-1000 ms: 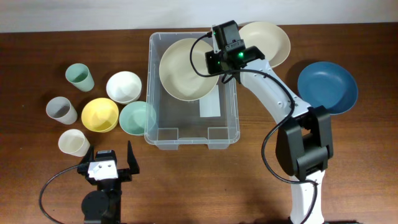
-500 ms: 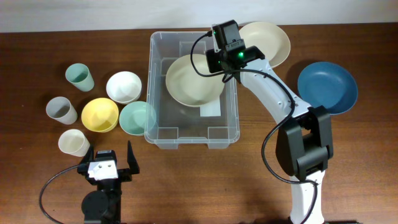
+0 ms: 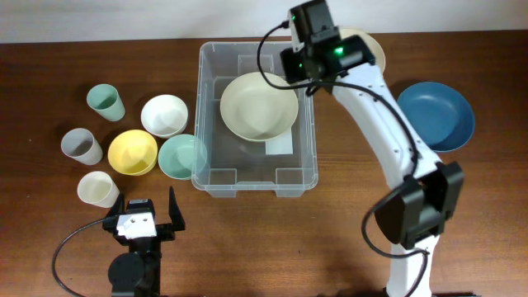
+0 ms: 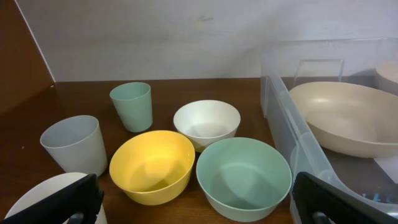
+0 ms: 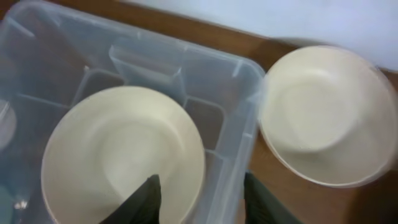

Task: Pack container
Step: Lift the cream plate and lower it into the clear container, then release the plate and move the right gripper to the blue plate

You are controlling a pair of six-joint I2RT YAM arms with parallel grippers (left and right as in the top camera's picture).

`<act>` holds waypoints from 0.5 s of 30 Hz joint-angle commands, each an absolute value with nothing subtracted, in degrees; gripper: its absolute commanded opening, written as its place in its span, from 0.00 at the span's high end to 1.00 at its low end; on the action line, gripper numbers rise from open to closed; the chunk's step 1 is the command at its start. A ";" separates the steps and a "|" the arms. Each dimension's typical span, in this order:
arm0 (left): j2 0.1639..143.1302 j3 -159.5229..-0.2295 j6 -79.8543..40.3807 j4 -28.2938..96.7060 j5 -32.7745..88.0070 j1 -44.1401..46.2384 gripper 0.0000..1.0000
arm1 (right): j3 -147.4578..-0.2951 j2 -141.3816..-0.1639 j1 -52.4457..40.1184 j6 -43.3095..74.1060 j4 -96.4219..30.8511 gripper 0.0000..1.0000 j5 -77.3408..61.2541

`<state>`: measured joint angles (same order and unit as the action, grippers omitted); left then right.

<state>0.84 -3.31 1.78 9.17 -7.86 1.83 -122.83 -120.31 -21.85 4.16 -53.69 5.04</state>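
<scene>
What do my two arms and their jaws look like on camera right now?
The right arm has white links, black joint housings, a black cable looping alongside and a green light on its black wrist block. The left arm has a black base, a white-faced wrist block and its own looping black lead. The left gripper and right gripper have black jaws.

on the brown wooden table (image 3: pixel 247 247), at the left of the overhead view: green cup (image 3: pixel 106 102), grey cup (image 3: pixel 81 146), cream cup (image 3: pixel 98 189), white bowl (image 3: pixel 164 115), and yellow bowl (image 3: pixel 132 152) just beside mint bowl (image 3: pixel 180 157). at centre lies a beige plate (image 3: pixel 258 106) inside a clear plastic bin, at the right a blue plate (image 3: pixel 437 115). a cream plate (image 5: pixel 323 118) shows at the right of the right wrist view.
</scene>
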 commanded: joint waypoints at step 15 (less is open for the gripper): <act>0.40 -2.72 2.66 8.99 -7.27 1.69 0.00 | -129.82 -116.84 5.80 10.17 -63.09 0.47 -1.93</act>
